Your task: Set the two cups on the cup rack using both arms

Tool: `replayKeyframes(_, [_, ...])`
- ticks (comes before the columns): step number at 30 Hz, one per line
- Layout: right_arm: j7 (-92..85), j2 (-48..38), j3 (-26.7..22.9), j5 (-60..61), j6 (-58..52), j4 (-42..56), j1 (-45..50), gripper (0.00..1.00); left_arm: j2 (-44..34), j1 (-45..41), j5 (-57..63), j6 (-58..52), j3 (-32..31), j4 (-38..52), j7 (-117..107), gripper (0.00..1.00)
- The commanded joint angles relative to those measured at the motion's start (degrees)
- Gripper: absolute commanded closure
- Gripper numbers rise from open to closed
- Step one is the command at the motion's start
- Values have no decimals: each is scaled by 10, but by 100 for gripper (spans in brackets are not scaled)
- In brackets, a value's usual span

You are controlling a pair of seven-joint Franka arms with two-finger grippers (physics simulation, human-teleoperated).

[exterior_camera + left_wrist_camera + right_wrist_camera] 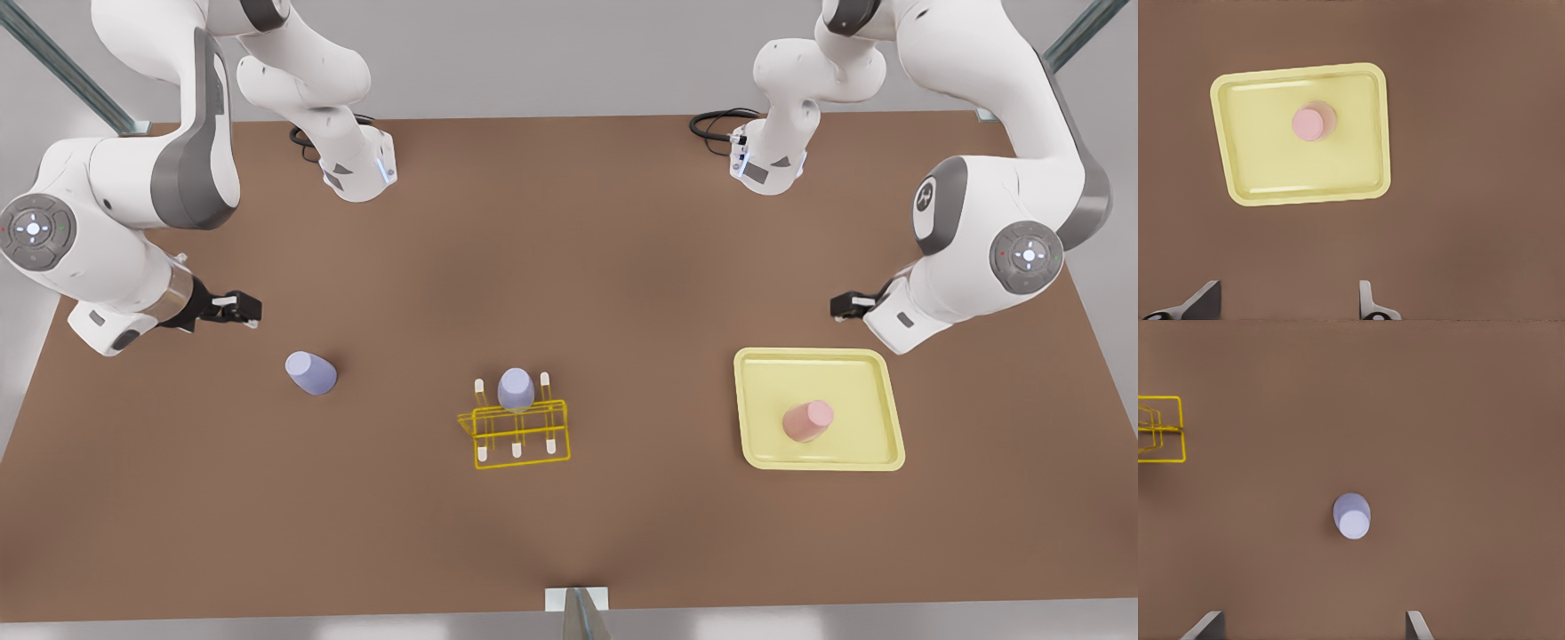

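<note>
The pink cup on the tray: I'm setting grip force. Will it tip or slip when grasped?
The pink cup stands upturned, wide rim down on the tray, so probably stable. Its tapered sides may slide through fingers. It looks small, likely light.

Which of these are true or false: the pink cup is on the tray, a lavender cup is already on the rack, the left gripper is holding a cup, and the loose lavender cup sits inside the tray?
1. The pink cup stands on the pale-yellow tray. True.
2. A lavender cup on the rack sits on a peg of the cup rack. True.
3. The left gripper holds a cup. False: it is open, above the table near the tray.
4. The loose lavender cup sits in the tray. False: it stands on the bare table, below the open right gripper.
</note>
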Motion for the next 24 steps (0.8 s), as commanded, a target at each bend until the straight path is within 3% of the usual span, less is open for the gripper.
replayKeyframes(1, [-10,-1,0,1,8,0,0,0,-1,-1,1,12,0,1,-10,0])
replayKeyframes(3, [-31,0,0,-1,6,-3,-1,0,0,-1,1,17,1,0,-10,0])
replayKeyframes(4, [-77,12,0,-22,11,-18,2,0,37,1,-10,76,15,-4,-8,0])
replayKeyframes(7, [-73,13,0,-33,235,-210,-14,0,158,10,-16,267,23,-6,-6,0])
replayKeyframes(15, [-78,42,1,10,488,-354,-46,0,184,11,-14,450,21,-109,0,0])
replayKeyframes(18, [-78,62,1,12,508,-380,-53,0,181,12,-18,472,22,-154,27,0])
replayKeyframes(24, [-88,88,1,32,503,-399,-61,0,210,19,-43,492,22,-154,31,0])
